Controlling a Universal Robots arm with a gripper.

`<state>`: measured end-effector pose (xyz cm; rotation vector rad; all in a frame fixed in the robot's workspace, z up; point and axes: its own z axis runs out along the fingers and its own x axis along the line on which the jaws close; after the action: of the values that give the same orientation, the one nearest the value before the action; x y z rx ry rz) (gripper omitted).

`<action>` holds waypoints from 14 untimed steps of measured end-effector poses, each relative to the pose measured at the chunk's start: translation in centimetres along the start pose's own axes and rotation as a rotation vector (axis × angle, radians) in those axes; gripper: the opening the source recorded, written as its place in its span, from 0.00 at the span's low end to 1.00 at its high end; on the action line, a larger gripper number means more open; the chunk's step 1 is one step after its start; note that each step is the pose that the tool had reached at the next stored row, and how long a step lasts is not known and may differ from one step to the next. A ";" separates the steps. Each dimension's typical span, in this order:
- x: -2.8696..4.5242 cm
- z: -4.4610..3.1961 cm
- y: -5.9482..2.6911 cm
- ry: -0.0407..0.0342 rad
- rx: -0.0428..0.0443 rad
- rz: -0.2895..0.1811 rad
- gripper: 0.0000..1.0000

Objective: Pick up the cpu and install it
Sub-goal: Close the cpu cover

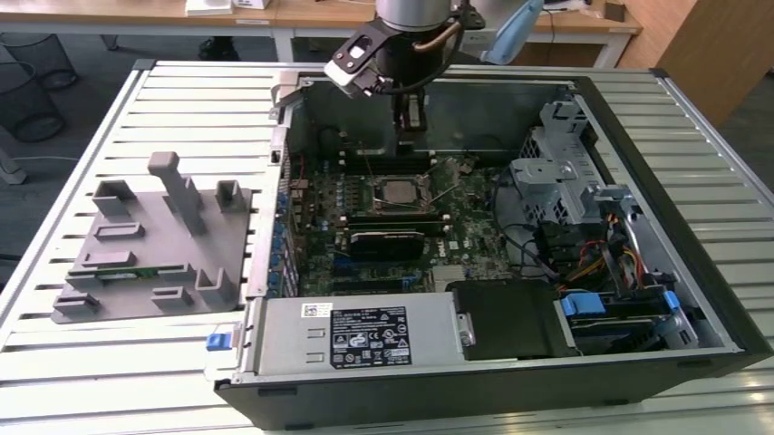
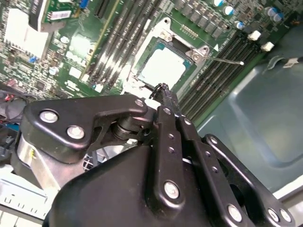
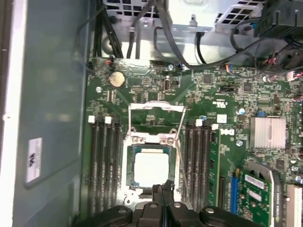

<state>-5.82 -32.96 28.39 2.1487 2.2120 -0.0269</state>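
Observation:
The cpu [image 3: 150, 168], a pale silvery square, lies flat inside the socket on the green motherboard [image 3: 213, 94]; it also shows in the second wrist view [image 2: 163, 66] and the exterior view [image 1: 397, 192]. The socket's metal load plate [image 3: 156, 113] stands swung open beside the chip. My gripper [image 3: 163, 189] hangs just above the socket's edge, its black fingers [image 2: 168, 116] pressed together with nothing between them. In the exterior view the gripper [image 1: 411, 131] sits over the case's far side, a little beyond the socket.
The open computer case [image 1: 677, 272] walls in the board, with a power supply [image 1: 357, 335], a drive cage and cable bundles [image 1: 581, 245] around it. Memory slots [image 3: 104, 161] flank the socket. A grey tray [image 1: 158, 245] with upright fixtures lies at the exterior view's left.

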 end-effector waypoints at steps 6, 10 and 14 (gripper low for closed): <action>-0.49 0.04 0.27 0.0000 0.0000 0.000 0.11; -0.53 0.07 0.98 -0.0001 0.0000 0.000 0.11; -0.82 0.11 1.15 0.0000 0.0000 0.000 0.11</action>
<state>-4.64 -33.74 28.35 2.1487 2.2120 -0.0270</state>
